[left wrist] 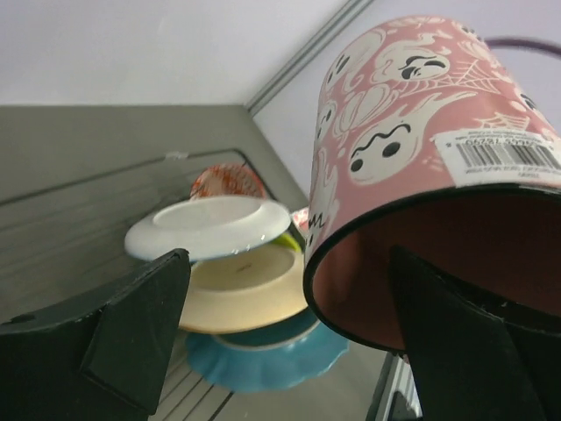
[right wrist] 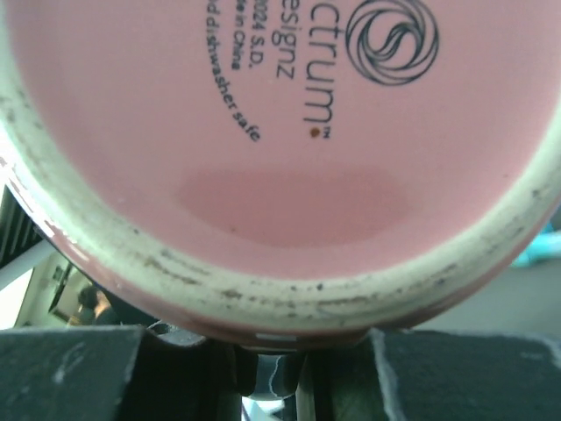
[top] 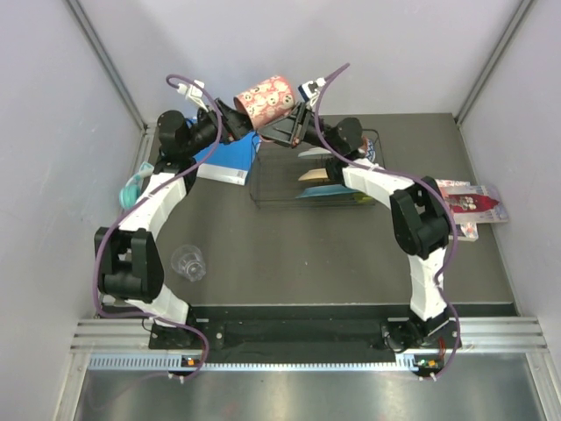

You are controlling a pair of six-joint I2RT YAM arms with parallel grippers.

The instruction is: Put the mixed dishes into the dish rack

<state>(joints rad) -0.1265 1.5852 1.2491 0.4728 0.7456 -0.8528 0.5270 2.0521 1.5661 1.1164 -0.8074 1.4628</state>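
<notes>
The red tumbler (top: pixel 266 98), pink-red with white ghost prints, hangs on its side in the air above the back of the table. My right gripper (top: pixel 295 123) is shut on its handle; the pink base (right wrist: pixel 280 132) fills the right wrist view, with the fingers (right wrist: pixel 473 368) closed just under it. My left gripper (left wrist: pixel 289 342) stands wide open at the tumbler's mouth (left wrist: pixel 438 254), one finger (left wrist: pixel 456 342) in front of the opening. In the dish rack (top: pixel 263 195) stand the white plate (left wrist: pixel 210 226), peach plate (left wrist: pixel 241 298) and teal scalloped plate (left wrist: pixel 263 360), with the red patterned bowl (left wrist: pixel 226 182) and lime bowl (left wrist: pixel 287 239) behind.
The clear glass (top: pixel 188 261) stands on the table near the left arm. A blue book (top: pixel 223 160) lies left of the rack, teal headphones (top: pixel 131 187) at the left wall. A flat printed package (top: pixel 473 202) lies at the right edge.
</notes>
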